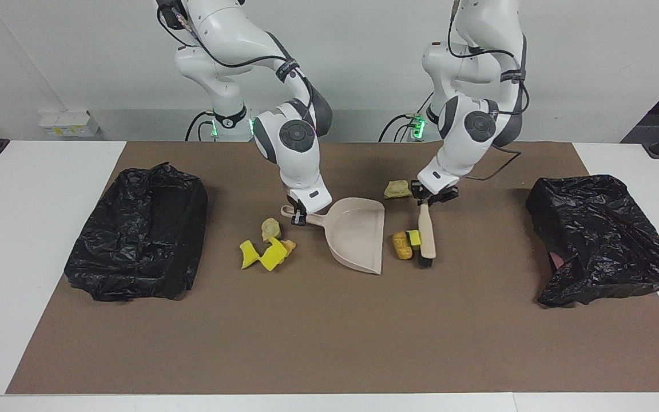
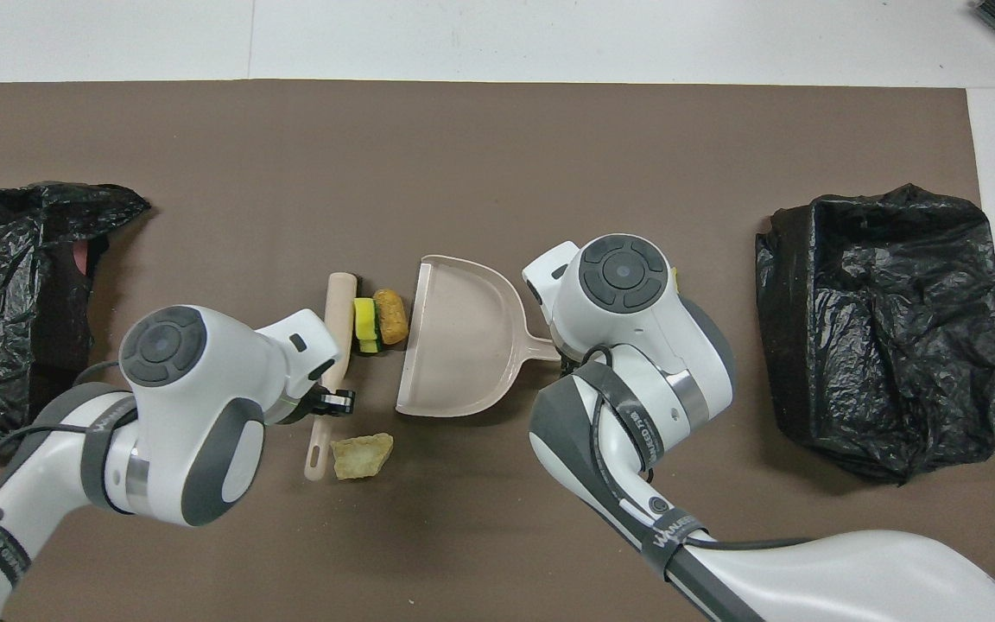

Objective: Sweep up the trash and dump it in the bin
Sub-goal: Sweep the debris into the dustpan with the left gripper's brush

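The left gripper [image 1: 433, 198] is clamped on the handle of a brush [image 1: 425, 232] just right of frame centre in the facing view, bristles down on the bench [image 1: 329, 343]. A yellow scrap [image 1: 414, 237] and a brown lump [image 1: 401, 245] sit pressed between brush and dustpan [image 1: 358, 232] mouth. The right gripper [image 1: 301, 216] grips the dustpan handle. More trash – a pile [image 1: 266, 247] – lies left of the pan; one tan lump [image 1: 397, 189] lies above the brush. Black bags [image 1: 138, 232] [image 1: 598, 237] fill both ends.
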You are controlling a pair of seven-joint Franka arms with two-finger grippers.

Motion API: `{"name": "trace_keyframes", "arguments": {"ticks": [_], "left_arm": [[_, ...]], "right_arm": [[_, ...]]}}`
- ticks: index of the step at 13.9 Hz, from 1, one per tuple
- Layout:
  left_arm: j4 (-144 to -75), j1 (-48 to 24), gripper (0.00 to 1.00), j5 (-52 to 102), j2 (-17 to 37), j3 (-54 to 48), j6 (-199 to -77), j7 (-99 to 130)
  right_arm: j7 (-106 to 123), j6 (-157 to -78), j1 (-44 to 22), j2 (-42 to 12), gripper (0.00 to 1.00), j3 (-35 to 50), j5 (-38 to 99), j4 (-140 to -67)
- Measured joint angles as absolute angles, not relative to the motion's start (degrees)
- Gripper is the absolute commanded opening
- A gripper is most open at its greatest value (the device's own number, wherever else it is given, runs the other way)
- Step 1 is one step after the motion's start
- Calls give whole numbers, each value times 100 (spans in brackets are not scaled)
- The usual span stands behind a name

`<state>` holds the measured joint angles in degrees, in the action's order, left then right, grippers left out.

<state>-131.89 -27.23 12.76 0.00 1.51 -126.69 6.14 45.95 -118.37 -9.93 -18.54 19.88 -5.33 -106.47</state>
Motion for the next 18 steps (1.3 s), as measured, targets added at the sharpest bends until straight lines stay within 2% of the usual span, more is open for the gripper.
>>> {"name": "trace_keyframes", "arguments": {"ticks": [3,6,9,14,18], "left_arm": [[-13110,-3516,0,1429,-11,141,-12696,1141],[-12836,-3928,0,1447,-15,135,-12666,2133],[-12620,-3985,0,1446,-64,160,-12297,3201],[-12458,-3982,0,1300,-227,222,-10877,5379],[-12569,-3985,0,1247,-375,214,-10440,7275]], "right_arm": [[4595,-11837,-992,-1854,0,1988,-533,-10648],[4595,-11837,-992,-1855,0,1988,-533,-10648],[4662,-11837,-985,-1855,0,1988,-557,-10647],[5579,-11730,-712,-1798,0,1981,-631,-10631],[6316,-11090,-653,-1293,0,1993,-637,-10690]]}}
